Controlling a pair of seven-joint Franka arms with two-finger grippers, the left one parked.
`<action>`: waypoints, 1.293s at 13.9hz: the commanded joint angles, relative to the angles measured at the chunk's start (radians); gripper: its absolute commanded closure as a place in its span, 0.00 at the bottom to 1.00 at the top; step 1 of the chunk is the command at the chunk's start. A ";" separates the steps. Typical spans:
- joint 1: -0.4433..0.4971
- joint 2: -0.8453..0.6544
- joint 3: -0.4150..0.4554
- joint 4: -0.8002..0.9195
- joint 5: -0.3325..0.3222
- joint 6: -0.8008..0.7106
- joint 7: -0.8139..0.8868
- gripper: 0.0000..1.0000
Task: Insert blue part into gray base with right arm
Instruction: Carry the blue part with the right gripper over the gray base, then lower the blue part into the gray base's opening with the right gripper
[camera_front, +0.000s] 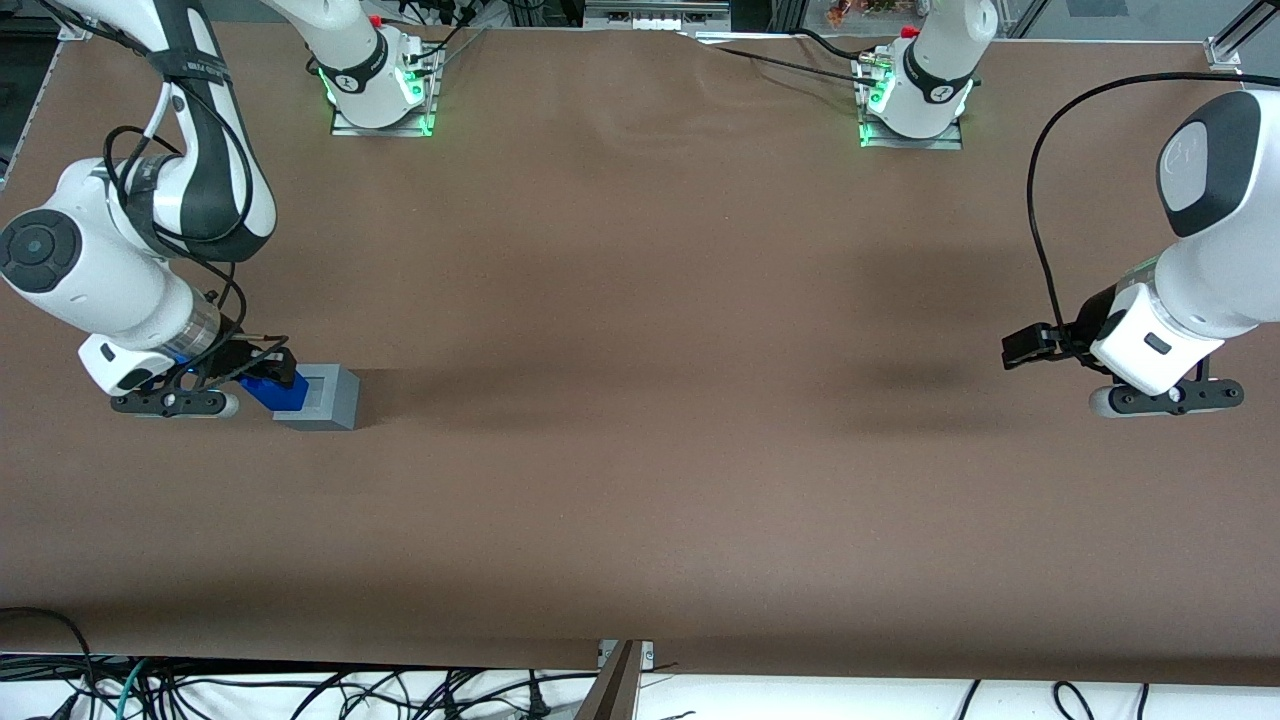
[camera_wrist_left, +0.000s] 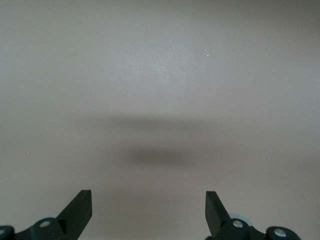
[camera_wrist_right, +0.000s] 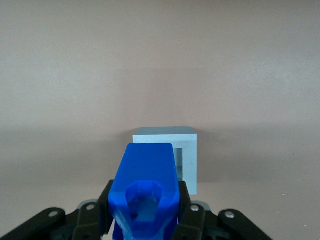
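Observation:
My right arm's gripper (camera_front: 268, 378) is shut on the blue part (camera_front: 272, 391) and holds it tilted, high over the brown table, near the gray base (camera_front: 322, 398) at the working arm's end of the table. The blue part's tip is still above the base's top edge by the square recess (camera_front: 320, 389). In the right wrist view the blue part (camera_wrist_right: 148, 192) sits between the black fingers (camera_wrist_right: 186, 215) with its hollow end toward the camera. The gray base (camera_wrist_right: 186, 155) stands just past it, its recess partly hidden by the blue part.
The brown table mat (camera_front: 640, 420) spreads wide between the base and the parked arm. Two arm mounts (camera_front: 380, 95) with green lights sit at the edge farthest from the front camera. Cables (camera_front: 300, 690) hang below the near edge.

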 joint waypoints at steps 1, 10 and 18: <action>-0.009 0.042 -0.001 0.026 0.017 -0.022 -0.057 1.00; -0.027 0.085 -0.001 0.027 0.017 -0.072 -0.110 1.00; -0.044 0.117 -0.001 0.058 0.019 -0.066 -0.143 1.00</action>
